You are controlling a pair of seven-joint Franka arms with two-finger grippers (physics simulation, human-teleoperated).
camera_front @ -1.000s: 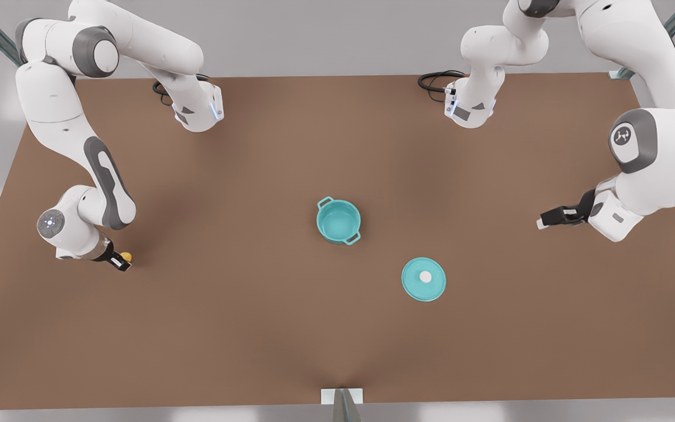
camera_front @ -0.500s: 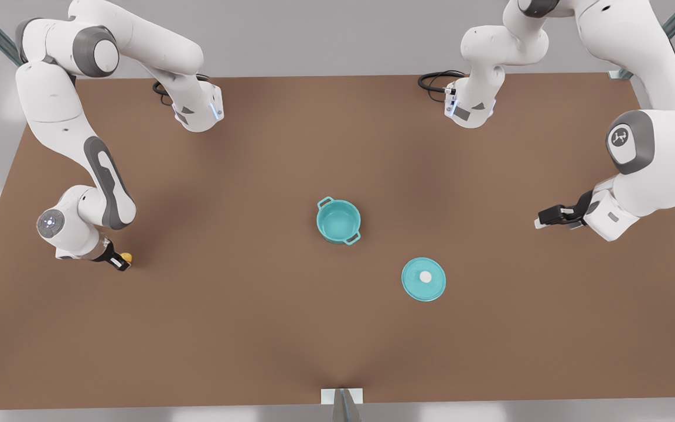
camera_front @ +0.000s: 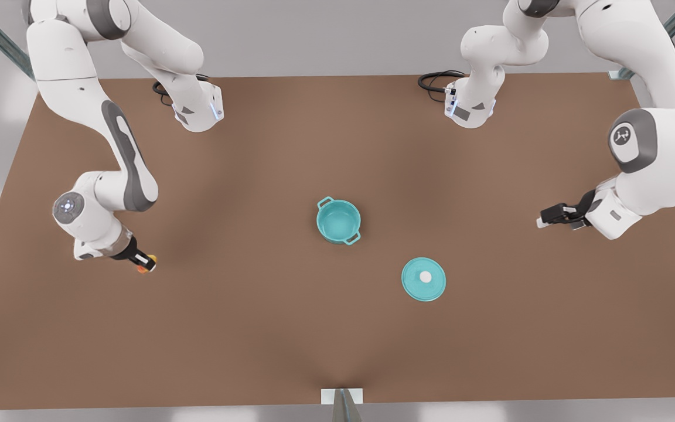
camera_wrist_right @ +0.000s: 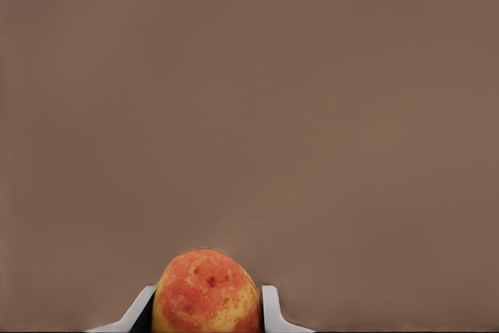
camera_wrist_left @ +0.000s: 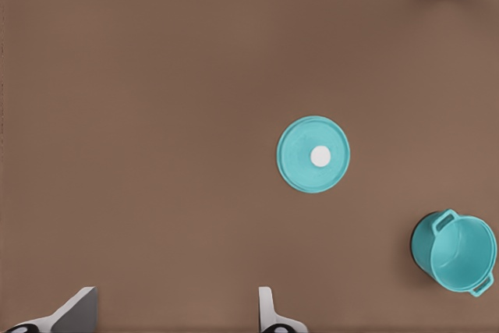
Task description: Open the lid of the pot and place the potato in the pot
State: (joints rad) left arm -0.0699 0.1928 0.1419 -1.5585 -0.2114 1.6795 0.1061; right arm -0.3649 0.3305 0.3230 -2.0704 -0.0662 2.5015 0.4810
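The teal pot (camera_front: 338,220) stands uncovered at the table's middle, its inside bare. The pot lid (camera_front: 415,282), knob up, lies flat on the table beside it, toward the front view's right. At the front view's left, my right gripper (camera_front: 145,264) is shut on the potato (camera_front: 148,265); the right wrist view shows the potato (camera_wrist_right: 207,292) pinched between both fingers of the right gripper (camera_wrist_right: 207,316) above bare table. My left gripper (camera_front: 542,221) waits open at the front view's right. In the left wrist view the left gripper (camera_wrist_left: 171,319) is spread wide, with the lid (camera_wrist_left: 299,160) and pot (camera_wrist_left: 456,251) farther off.
The brown table (camera_front: 255,328) carries both arm bases at its far edge, with black cables (camera_front: 434,79) beside each. A metal bracket (camera_front: 342,396) sits at the near edge.
My right gripper has moved toward the front view's right with the potato in it, and its arm has risen. The left gripper has barely shifted.
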